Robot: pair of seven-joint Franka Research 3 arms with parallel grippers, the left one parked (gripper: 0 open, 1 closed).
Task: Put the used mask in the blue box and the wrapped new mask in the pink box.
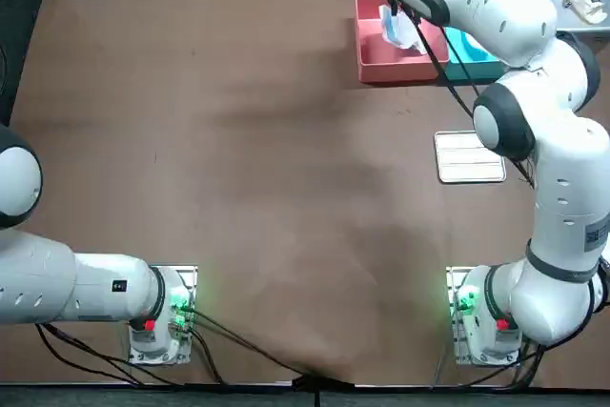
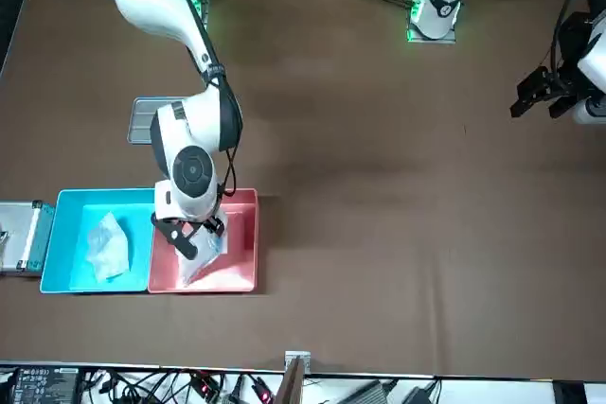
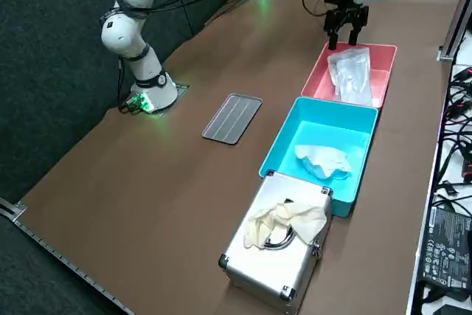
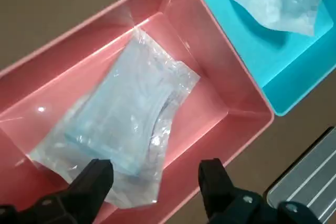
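My right gripper (image 4: 155,176) hovers over the pink box (image 4: 223,103), fingers (image 4: 95,178) wide, empty; wrapped mask (image 4: 126,124) looks light, slippery, floppy: I'd pinch its edge

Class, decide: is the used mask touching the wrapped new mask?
Apart. The right side view shows the used mask in the blue box and the wrapped new mask in the pink box, walls between; the open right hand hangs over the pink box.

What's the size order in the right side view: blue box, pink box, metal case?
1. Blue box and metal case: alike, case nearer, so unranked.
2. Pink box, beneath the open right pincer.
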